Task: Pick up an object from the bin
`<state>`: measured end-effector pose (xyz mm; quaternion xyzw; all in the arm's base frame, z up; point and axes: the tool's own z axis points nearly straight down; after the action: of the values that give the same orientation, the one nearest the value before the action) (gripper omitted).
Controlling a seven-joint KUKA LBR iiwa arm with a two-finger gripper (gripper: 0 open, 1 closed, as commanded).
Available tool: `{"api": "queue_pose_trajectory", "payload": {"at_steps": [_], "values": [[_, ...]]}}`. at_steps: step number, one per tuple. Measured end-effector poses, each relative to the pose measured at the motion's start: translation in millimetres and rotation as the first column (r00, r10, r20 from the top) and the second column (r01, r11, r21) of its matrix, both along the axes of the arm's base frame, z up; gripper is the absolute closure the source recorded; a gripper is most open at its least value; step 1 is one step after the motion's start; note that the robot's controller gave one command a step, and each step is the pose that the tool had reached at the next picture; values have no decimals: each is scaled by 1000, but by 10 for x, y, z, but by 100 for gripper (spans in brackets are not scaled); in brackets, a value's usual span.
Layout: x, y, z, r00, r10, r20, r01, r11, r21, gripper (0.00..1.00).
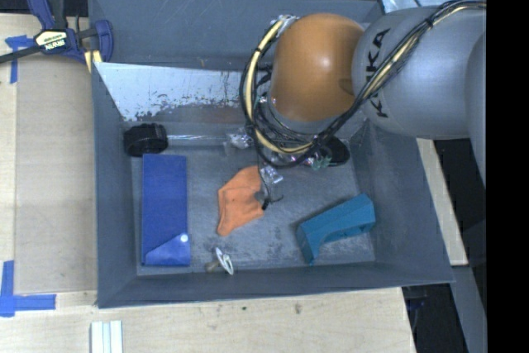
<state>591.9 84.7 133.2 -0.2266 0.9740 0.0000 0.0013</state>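
Where my gripper (268, 188) comes down near the middle of the grey metal bin (114, 202), its tip meets the upper right edge of a crumpled orange cloth (238, 209), which lies on the bin floor and stretches away toward the lower left of the camera view. Whether the gripper is parted or closed on that cloth I cannot tell, since my own wrist hangs over it and only a few bits of bright metal peek out beneath. Just above the tip sits the rounded orange cover (318, 66) on my wrist, looped about with black and yellow cables (260, 107), and behind it my thick grey arm (430, 70) runs off to the right. Near the cloth on its right, apart from it, a teal blue angled block (337, 226) lies slantwise on the floor. Below the cloth, close to the near wall, rests a small pale metal piece (221, 261) whose kind I cannot make out. Farther left, well apart from the cloth, a long flat blue rectangular pad (164, 207) lies alongside the left wall. Beyond its upper end a black round cap (145, 140) sits at the foot of the far wall, with something clear and tube-like (202, 136) stretching from it toward my wrist.
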Motion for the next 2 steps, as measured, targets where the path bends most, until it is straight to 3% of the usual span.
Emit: {"api": "queue_pose_trajectory", "payload": {"at_steps": [1,2], "values": [[42,37,-621,997,81,1,-81,997,0,0],[111,56,-606,887,462,5,-462,887,0,100]]}}
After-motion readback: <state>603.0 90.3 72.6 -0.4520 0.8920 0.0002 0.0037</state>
